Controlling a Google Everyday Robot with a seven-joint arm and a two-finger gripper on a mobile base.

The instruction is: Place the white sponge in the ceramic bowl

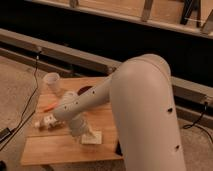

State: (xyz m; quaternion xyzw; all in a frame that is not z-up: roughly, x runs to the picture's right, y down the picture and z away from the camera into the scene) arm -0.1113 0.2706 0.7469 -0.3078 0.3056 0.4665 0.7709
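The white sponge (93,138) lies flat on the wooden table (55,147), near its front edge. My gripper (82,132) is at the end of the white arm, right at the sponge's left side and low over it. The wrist hides where they meet. The ceramic bowl (85,90) sits at the back of the table as a dark reddish-brown rim, and the forearm covers most of it.
A translucent white cup (51,82) stands at the table's back left. An orange object (49,107) and a white bottle (47,122) lie on the left side. My bulky upper arm (147,110) blocks the right of the table. Cables run across the floor at the left.
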